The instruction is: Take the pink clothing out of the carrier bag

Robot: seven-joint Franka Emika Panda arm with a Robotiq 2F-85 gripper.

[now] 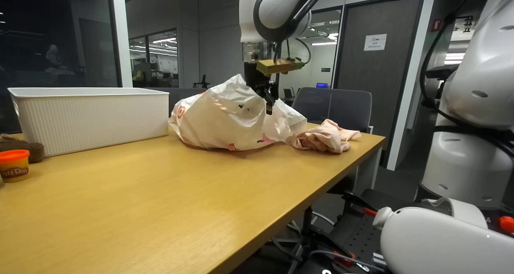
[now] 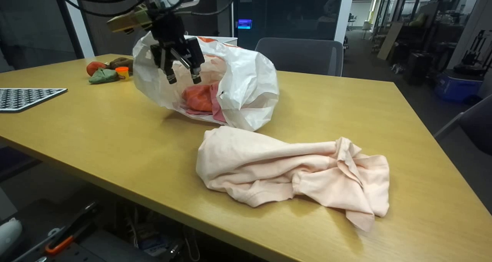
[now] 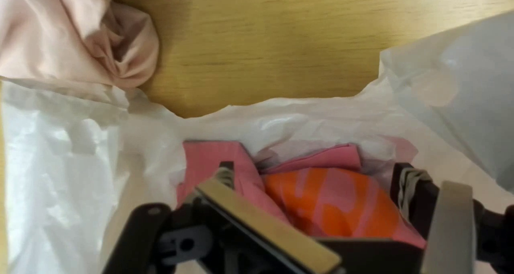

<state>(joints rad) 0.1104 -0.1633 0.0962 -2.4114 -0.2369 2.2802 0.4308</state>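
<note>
I saw the fingers [image 2: 196, 77] parted and empty at the mouth of the carrier bag [image 2: 251, 75], pink clothing [image 3: 281, 187] inside; it seemed the reaching step, needing a careful dip and pinch next.

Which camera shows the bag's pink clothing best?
Wrist view: it looks down on the pink clothing; the gripper covers part. In an exterior view, some shows in the bag's mouth; in an exterior view, the bag mostly hides it.

yellow table [image 1: 140, 201] | dark mesh chair [image 1: 345, 108] | grey door [image 1: 385, 77], 1 notice [image 1: 375, 42]
</note>
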